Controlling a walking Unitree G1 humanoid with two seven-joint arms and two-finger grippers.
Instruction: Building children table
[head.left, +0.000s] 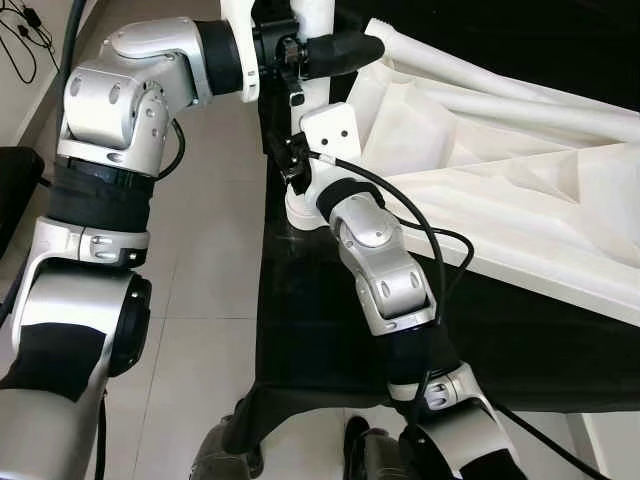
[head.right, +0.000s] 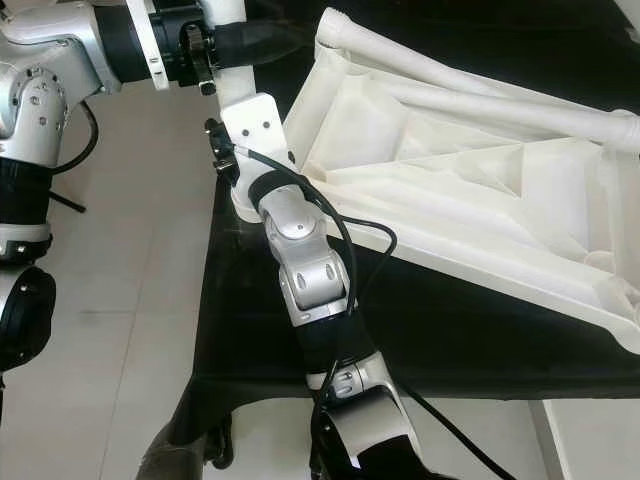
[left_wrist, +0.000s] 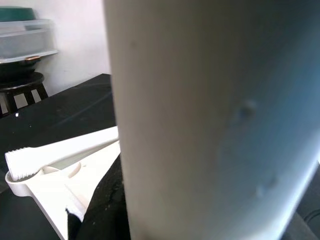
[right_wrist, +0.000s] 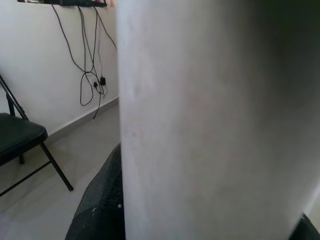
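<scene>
The upright white plastic table leg runs off the picture's top, and its foot is masked by the right gripper, whose fingers cannot be made out. Beyond the left gripper, the overturned white plastic tabletop is cut by the right edge. Both wrist views catch the leg as a blur.

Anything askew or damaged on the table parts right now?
No damage shows. The white table top lies underside up on the black cloth, as expected mid-assembly. Both the left gripper and right gripper are at the upright white leg at its corner; the leg looks roughly vertical, not tilted.
</scene>
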